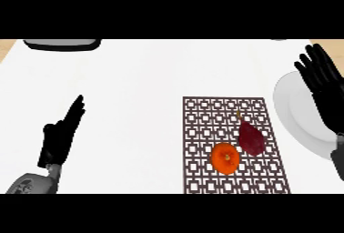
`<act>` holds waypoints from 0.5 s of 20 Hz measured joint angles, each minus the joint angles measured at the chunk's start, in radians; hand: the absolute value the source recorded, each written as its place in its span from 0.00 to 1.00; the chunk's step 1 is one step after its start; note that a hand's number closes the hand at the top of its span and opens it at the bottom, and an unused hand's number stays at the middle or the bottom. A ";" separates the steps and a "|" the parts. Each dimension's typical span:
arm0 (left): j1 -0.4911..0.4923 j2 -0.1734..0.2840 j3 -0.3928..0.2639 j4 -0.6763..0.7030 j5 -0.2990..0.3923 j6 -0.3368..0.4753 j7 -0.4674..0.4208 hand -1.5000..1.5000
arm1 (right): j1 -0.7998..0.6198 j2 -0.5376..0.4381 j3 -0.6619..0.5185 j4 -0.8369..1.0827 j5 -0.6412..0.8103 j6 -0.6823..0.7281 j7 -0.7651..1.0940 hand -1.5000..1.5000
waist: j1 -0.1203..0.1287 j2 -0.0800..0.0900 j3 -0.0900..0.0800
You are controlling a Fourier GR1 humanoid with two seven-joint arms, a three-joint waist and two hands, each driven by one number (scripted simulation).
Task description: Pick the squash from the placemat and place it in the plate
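- Two things lie on the brown mat (201, 150): a dark red pear (252, 138) beside an orange squash (225, 158)
- Right hand (324, 86), fingers spread, is over the white plate (290, 109)
- Left hand (62, 134) rests with straight fingers

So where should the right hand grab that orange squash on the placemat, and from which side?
Probably around the round body of the squash, coming from above. It lies flat on the placemat. The dark red pear sits close at its upper right, so the right hand, open over the plate, should keep its fingers clear of that side.
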 measured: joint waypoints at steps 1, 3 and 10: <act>0.007 -0.009 -0.002 -0.003 0.000 0.002 0.004 0.50 | -0.012 -0.006 -0.010 0.011 0.002 0.009 0.000 1.00 | 0.000 -0.004 0.006; 0.012 -0.026 0.011 0.011 0.024 -0.012 0.024 0.50 | -0.034 -0.018 -0.022 0.014 0.008 0.033 -0.008 1.00 | -0.001 -0.010 0.015; 0.046 -0.111 0.004 -0.006 0.097 -0.033 0.069 0.50 | -0.058 -0.107 -0.042 0.071 0.221 -0.041 -0.088 0.00 | -0.002 -0.018 0.025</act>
